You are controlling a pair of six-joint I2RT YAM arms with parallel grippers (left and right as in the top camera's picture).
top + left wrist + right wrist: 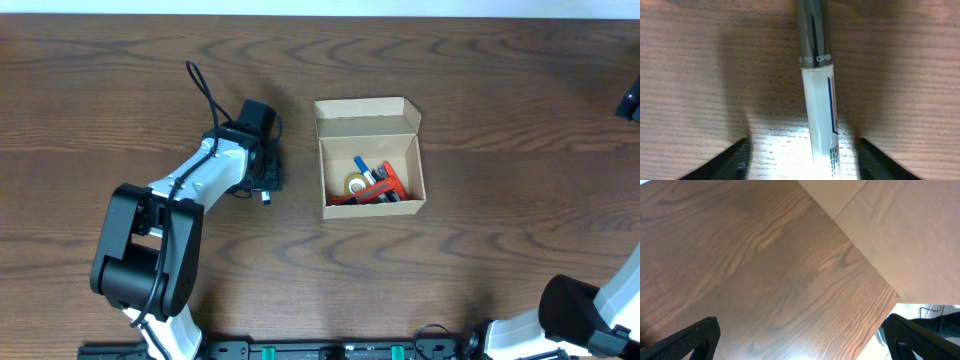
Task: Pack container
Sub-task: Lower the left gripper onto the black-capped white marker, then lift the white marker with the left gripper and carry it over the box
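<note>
**Booth:** Start with the big picture. What's under you?

**Me:** A dark wood-grain surface (480, 250) fills the whole overhead view. My left arm (190, 190) reaches from the near left edge in toward the middle.

**Booth:** And the container?

**Me:** The container (372, 208) sits about mid-surface, a touch right of centre. It's tan cardboard with its flap lid (360, 108) thrown open to the far side. Inside, bunched at the near end, are a red piece (388, 183), a tape roll (357, 184) and a blue pen (361, 162).

**Booth:** Where are your left fingers?

**Me:** My left fingers (268, 185) are just left of the container, clear of its wall and pointing down at the surface. They're released, spread wide and gripping nothing. In the wrist view a white pen (819, 115) lies flat on the wood between them, touching neither. It has a dark shiny cap with "TO OPEN" on the band, and blue and red stripes down the pale barrel.

**Booth:** Right side?

**Me:** My right fingers (697, 337) are released too, wide apart with nothing between them. Below them is bare wood grain, and the surface's edge (860, 255) cuts diagonally across the view.
</note>
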